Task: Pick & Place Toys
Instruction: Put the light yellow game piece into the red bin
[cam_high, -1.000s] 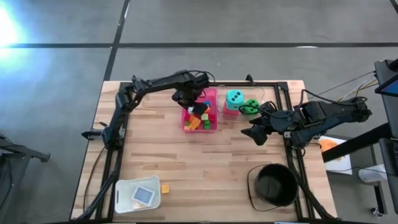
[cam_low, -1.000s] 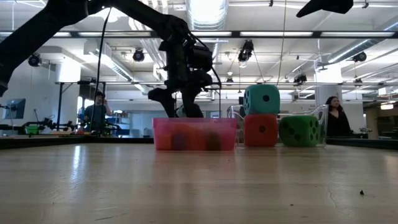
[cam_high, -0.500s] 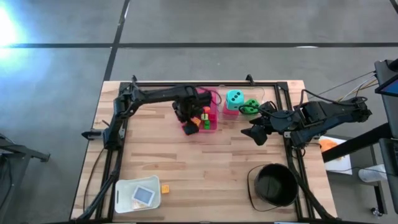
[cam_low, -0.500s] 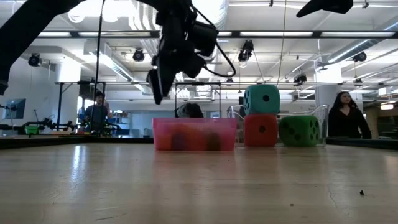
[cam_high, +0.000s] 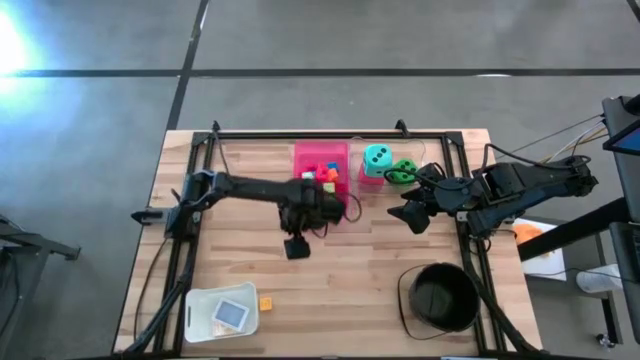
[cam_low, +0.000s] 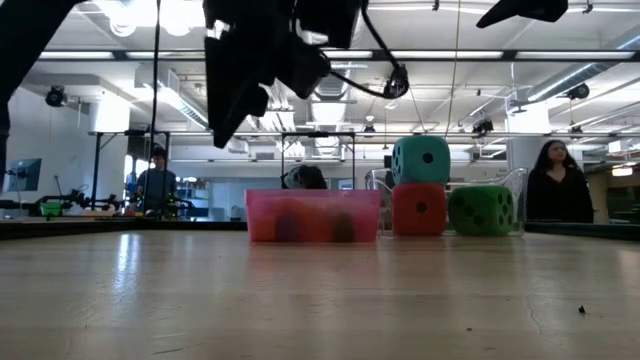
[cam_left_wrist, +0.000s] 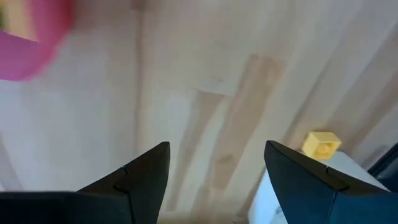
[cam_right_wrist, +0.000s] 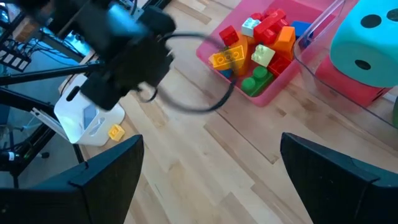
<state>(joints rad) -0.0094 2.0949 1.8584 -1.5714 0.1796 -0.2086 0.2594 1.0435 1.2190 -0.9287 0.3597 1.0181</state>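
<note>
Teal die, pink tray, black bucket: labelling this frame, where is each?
Teal die (cam_high: 377, 156), high view, top face.
Pink tray (cam_high: 305, 155), high view, bare floor.
Black bucket (cam_high: 441, 297), high view, inside bottom.

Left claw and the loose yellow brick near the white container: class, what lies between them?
Only bare wooden table: the left wrist view shows nothing between the left claw and the yellow brick.

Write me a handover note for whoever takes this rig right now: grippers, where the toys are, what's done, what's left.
Left gripper: open, empty, above bare table in front of the pink tray.
Right gripper: open, empty, waiting at the right side.
Toys: bricks piled in the pink tray; teal die stacked on the red die, green die beside them; one yellow brick loose beside the white container.
Done: nothing clearly placed.
Left: the rest; black bucket looks empty.
</note>
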